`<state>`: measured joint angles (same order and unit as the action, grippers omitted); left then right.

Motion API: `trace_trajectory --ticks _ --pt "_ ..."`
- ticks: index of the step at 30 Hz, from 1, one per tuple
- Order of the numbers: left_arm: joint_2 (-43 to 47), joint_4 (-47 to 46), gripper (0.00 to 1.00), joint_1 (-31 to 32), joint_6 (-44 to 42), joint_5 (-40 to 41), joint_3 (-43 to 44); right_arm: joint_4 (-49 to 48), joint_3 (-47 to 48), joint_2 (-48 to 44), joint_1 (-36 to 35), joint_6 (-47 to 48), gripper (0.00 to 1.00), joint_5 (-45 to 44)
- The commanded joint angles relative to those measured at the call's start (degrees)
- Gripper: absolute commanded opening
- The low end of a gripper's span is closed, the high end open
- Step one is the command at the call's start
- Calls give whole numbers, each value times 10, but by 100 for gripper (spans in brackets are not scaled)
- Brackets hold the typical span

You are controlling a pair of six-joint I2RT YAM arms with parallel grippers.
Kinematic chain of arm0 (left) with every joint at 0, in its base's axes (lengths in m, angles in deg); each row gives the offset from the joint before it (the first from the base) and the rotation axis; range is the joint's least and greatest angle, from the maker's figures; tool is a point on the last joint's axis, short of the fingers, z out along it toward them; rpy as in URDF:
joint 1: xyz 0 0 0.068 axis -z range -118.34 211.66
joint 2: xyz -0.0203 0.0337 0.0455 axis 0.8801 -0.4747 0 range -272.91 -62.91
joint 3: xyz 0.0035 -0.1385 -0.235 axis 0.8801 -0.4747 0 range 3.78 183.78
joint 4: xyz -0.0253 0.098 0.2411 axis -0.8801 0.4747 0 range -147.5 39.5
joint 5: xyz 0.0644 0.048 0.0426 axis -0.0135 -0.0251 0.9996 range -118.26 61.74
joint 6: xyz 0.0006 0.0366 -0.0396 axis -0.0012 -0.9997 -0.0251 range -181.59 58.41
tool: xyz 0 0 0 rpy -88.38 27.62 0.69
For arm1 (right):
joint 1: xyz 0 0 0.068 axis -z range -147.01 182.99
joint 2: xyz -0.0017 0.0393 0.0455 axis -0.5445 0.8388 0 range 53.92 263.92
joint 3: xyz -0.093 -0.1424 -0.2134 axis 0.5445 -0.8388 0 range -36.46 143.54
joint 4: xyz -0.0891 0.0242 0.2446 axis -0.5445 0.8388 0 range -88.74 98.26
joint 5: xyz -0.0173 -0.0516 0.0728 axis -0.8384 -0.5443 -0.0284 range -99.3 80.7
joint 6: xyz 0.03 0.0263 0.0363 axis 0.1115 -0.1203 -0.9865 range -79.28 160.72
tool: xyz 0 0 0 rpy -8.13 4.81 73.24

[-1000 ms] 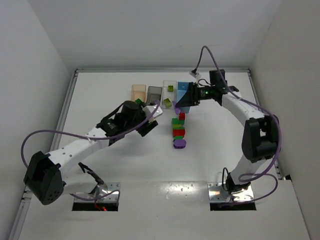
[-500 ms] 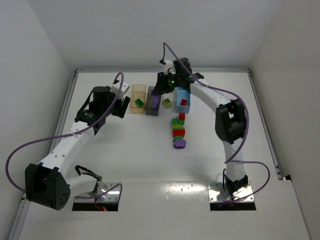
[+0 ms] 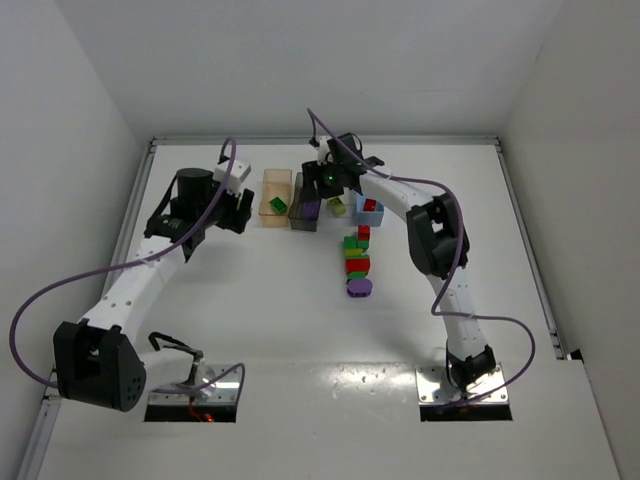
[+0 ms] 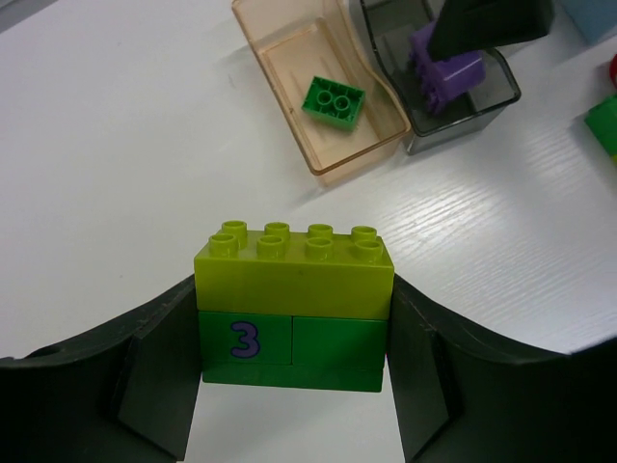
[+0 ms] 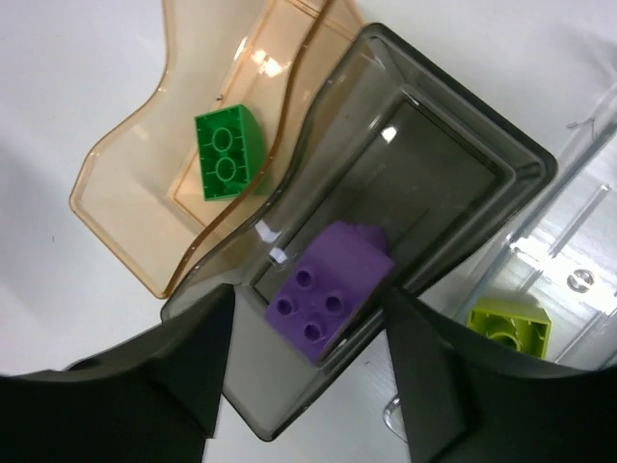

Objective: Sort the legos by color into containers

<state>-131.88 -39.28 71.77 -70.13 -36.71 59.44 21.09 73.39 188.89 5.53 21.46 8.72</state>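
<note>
The left jaws were clamped on a three-brick stack, a lime green studded plastic brick (image 4: 292,265) pressed onto two dark green ones side by side, one printed with a purple 3 (image 4: 289,347). Just beyond those jaws, on the white desk (image 4: 125,145), sat the translucent tan-orange rectangular bin (image 4: 299,53) with one small dark green brick (image 4: 334,99) in it. Touching it on the far right side was the smoky dark grey bin (image 4: 463,118).

The right jaws stood apart above that grey bin, with a purple four-stud brick (image 5: 330,289) between them. Whether it rested on the bin floor could not be told.

The main risk was the left stack: dropped whole, one colour would land in the wrong bin, because the bricks were stuck together. The right jaws, low between the grey walls, might also snag one on lifting and nudge both touching bins.
</note>
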Motion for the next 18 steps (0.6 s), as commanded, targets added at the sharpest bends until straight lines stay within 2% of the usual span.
trace_trajectory --ticks 1,4,5,8,9,11,15,18 --pt "-8 -10 42 -12 -6 -66 25 -13 28 -13 -9 8 65 -4" --pt "-14 -5 42 -27 -15 -128 31 -13 23 -36 -15 33 74 29" --pt "-14 -5 42 -27 -20 -180 25 -13 18 -55 -15 39 76 45" --pt "-14 -5 42 -40 -43 -251 20 -13 4 -102 -10 45 77 117" --pt "-14 1 42 -40 -54 -263 15 -13 -3 -115 -3 45 77 176" --pt "-14 1 42 -40 -66 -293 15 -13 -23 -139 -3 45 77 226" --pt "-9 6 42 -33 -83 -311 9 -49 -65 -185 3 4 77 370" --pt "-4 6 42 -18 -98 -306 9 -54 -109 -219 -5 -14 77 405"
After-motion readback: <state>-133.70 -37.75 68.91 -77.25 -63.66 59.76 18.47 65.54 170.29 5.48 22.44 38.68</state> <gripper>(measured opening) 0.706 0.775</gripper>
